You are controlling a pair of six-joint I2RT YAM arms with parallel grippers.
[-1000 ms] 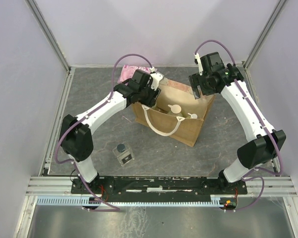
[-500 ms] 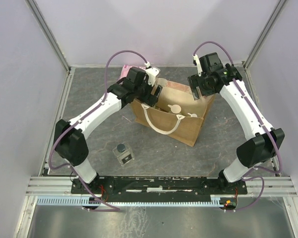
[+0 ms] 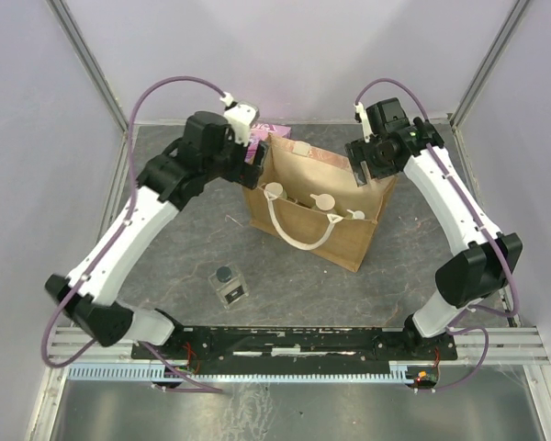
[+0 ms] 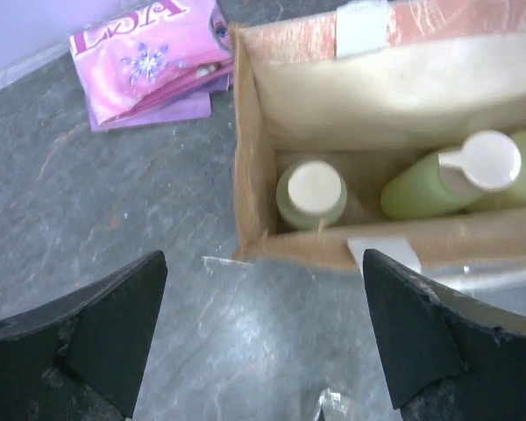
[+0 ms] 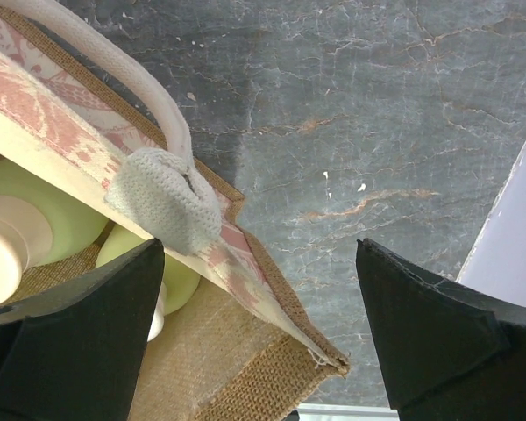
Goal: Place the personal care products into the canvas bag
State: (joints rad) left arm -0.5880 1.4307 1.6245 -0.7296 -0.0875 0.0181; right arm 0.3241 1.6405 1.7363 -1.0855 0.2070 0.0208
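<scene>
Grey stone-patterned worktop (image 3: 179, 243) carries a clear square bottle (image 3: 229, 286) with a dark cap nearest the arms, standing well apart from the tan canvas bag (image 3: 349, 241) behind it, which holds three yellow-green bottles (image 3: 322, 202). Both hands are spread wide and empty, the left hand (image 4: 263, 263) just beside the bag's left end, the right hand (image 5: 259, 250) over its far right corner. A pink packet (image 4: 149, 57) lies beyond.

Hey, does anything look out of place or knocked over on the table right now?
A clear square bottle stands alone on the table, outside the canvas bag, while the yellow-green bottles are inside. One green bottle in the bag lies tilted rather than upright. Nothing looks spilled or damaged.
</scene>
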